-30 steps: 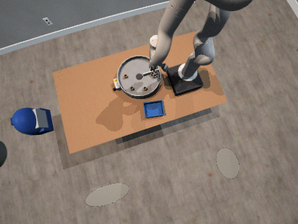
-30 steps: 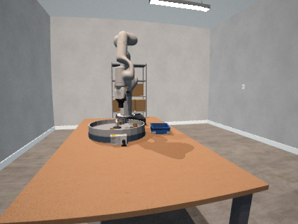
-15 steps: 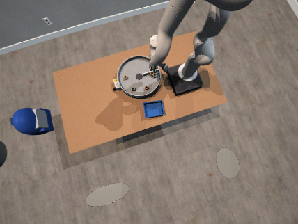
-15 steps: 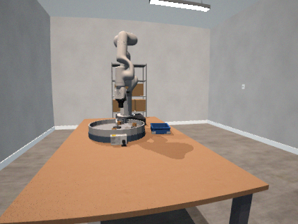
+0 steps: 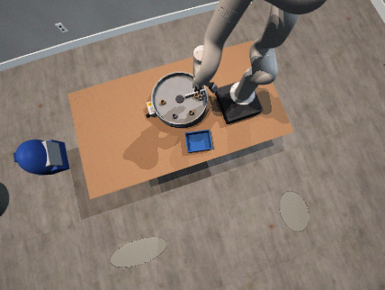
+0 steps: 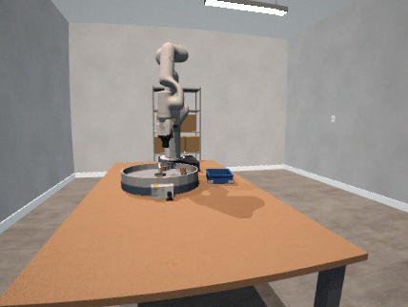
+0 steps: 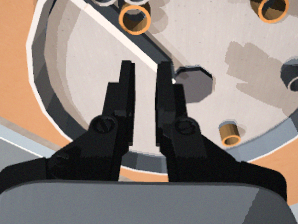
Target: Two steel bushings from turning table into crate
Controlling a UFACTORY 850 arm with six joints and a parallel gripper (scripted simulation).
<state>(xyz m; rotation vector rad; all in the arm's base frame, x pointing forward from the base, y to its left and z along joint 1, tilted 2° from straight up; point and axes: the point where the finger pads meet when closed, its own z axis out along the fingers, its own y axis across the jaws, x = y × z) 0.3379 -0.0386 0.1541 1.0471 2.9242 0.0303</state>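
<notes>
Hovering above the turning table (image 5: 172, 86) (image 6: 133, 183) (image 7: 75, 65), the end effector (image 5: 197, 87) (image 6: 165, 145) (image 7: 145, 80) stands narrow, gripping nothing. Widen before descending, straddle a steel bushing (image 5: 174, 116) (image 7: 288, 75) near the rim, clear the wall, then lower into the crate (image 5: 187, 143) (image 6: 219, 180).

Wrist view: grey rings (image 7: 137, 2) cut off by top edge (two, perhaps); their full shape untellable.
</notes>
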